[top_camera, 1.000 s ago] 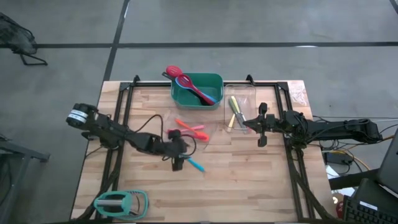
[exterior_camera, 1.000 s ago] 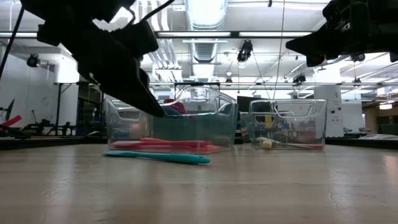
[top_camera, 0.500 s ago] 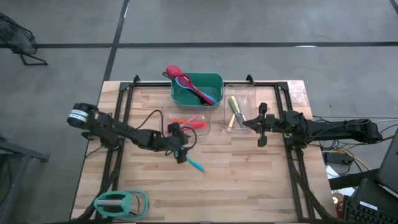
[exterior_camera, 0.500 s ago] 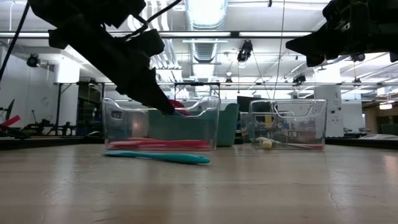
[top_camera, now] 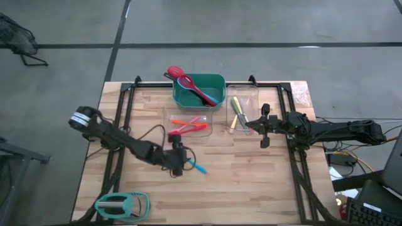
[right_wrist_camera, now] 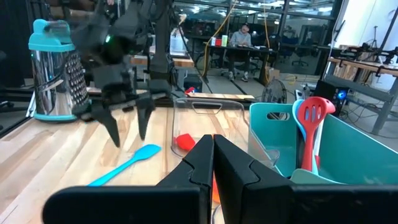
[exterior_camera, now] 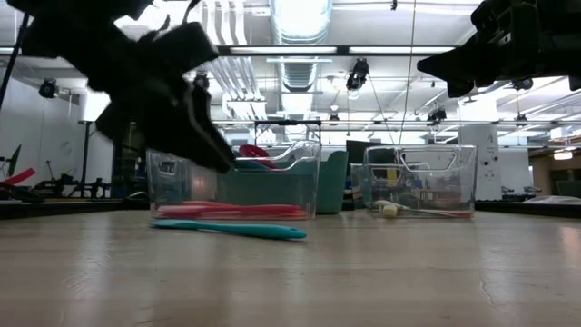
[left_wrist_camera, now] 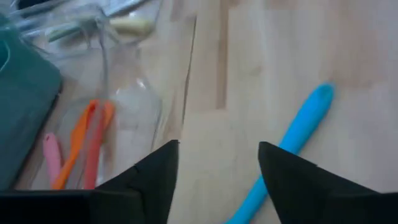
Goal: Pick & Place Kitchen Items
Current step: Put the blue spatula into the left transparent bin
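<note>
Nearest the front edge of the table (top_camera: 251, 201) lies a mint-green handled gadget (top_camera: 121, 204), not part of the job. Just past it, the left gripper (top_camera: 178, 168) hangs low over the wood with its 2 fingers spread and nothing between them; the blue spatula (top_camera: 197, 166) lies flat just beside it, seen in the left wrist view as a blue handle (left_wrist_camera: 292, 140) running out past 1 finger.

The step in hand looks like picking up that spatula. To do it well, the gripper should shift sideways until the handle sits between the fingers, line them up across its narrow width, and come right down to the wood before closing, since so thin a piece could slip out or skid away.

Farther back, a clear bin (top_camera: 186, 119) holds orange and pink utensils (top_camera: 190, 125). Level with it on the right, the right gripper (top_camera: 263, 127) waits with its fingers pressed together, empty, beside a second clear bin (top_camera: 242, 94) holding a yellow utensil (top_camera: 237, 108). Farthest off, the green bin (top_camera: 199, 92) holds a red spoon (top_camera: 175, 71) and blue pieces.
</note>
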Robot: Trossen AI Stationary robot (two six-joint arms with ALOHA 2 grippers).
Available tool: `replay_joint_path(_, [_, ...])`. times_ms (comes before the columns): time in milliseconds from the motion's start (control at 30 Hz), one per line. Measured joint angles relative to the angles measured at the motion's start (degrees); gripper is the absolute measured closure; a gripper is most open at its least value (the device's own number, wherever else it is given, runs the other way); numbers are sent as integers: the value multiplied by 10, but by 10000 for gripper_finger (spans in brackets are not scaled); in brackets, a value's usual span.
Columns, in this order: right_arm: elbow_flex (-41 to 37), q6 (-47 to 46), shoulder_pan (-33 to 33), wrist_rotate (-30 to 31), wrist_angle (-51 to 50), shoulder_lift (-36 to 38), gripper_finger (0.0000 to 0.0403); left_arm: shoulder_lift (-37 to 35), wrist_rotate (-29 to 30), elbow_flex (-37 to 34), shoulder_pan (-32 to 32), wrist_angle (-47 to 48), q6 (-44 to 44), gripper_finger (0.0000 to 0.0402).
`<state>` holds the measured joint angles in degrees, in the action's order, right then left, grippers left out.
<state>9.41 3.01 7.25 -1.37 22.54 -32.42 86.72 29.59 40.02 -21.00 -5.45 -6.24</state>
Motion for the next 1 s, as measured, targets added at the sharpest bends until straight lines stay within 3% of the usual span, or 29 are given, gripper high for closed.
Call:
replay_joint_path(200, [0,0,0,0,0,0,394,67,36,22,-30,6,31,247])
replay_joint_path(467, [0,0,0,0,0,0,394,123,65,85,-31,125,36,387])
replay_joint_path(733, [0,0,0,0,0,0,394,172,53,139,-29,223,19,389])
replay_joint_path(1000, [0,0,0,0,0,0,394,179,-20,184,-21,304,-56,390])
